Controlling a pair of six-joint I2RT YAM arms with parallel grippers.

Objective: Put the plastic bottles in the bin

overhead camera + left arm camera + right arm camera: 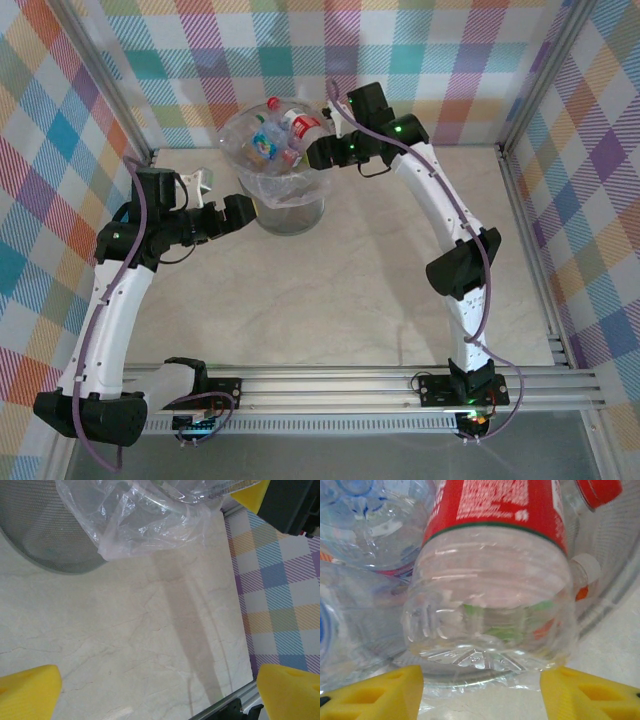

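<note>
The bin (292,212) stands at the back of the table, heaped with plastic bottles (264,142). A clear bottle with a red label (300,124) lies on top of the heap. My right gripper (320,153) hovers at the bin's right rim. In the right wrist view that bottle's (490,595) base sits just beyond the right gripper (480,695), whose yellow fingertips (375,692) stand apart and open, touching nothing. My left gripper (246,210) is wide open beside the bin's left wall, above bare table (150,645), with nothing between its fingertips (25,690).
The bin's grey wall (45,535) and its clear bag liner (145,520) hang at the top of the left wrist view. A metal frame rail (225,705) and checked cloth walls (280,595) bound the table. More bottles (360,520) crowd around the red-labelled one.
</note>
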